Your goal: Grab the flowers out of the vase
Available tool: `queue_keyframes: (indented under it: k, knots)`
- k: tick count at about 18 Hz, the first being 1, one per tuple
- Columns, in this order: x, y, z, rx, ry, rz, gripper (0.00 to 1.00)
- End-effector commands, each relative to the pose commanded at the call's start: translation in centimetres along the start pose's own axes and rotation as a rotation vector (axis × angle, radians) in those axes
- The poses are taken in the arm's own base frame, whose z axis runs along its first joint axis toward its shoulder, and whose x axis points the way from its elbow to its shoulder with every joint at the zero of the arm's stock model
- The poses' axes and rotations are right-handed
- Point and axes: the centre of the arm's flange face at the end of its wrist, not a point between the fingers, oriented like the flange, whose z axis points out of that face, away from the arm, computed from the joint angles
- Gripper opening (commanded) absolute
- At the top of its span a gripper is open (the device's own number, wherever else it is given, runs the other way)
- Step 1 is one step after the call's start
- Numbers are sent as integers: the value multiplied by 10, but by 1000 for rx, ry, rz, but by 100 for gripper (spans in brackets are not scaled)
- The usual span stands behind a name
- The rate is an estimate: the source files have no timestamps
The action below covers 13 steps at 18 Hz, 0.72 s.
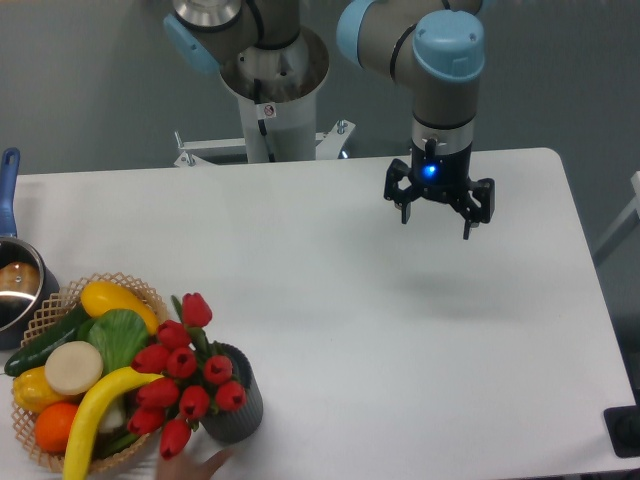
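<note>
Steel pot with a blue handle [14, 290] sits at the white desk's [380, 340] far left edge. Beside it, a woven wicker basket [50, 312] holds yellow, green and orange produce. Touching it, the dark grey ribbed vase [238, 410] holds red tulips [185, 375] leaning leftward. Well apart, upper right, the black pincer [437, 215] hangs spread open, empty, blue light glowing.

A white tabletop [330, 300] with rounded corners fills most of the view. Behind it stands a plain grey wall [80, 80], evenly lit.
</note>
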Motion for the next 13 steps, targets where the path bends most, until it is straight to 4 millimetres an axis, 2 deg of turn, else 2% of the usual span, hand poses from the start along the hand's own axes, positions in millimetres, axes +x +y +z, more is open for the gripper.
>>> queue_keyframes:
  k: [5, 7, 9, 13]
  knots:
    - [-1, -6, -8, 28, -17, 0, 100]
    - [3, -19, -12, 90, -29, 14, 100]
    - [5, -26, -12, 140, -22, -42, 100]
    - [20, -50, -15, 228, -3, -18, 100]
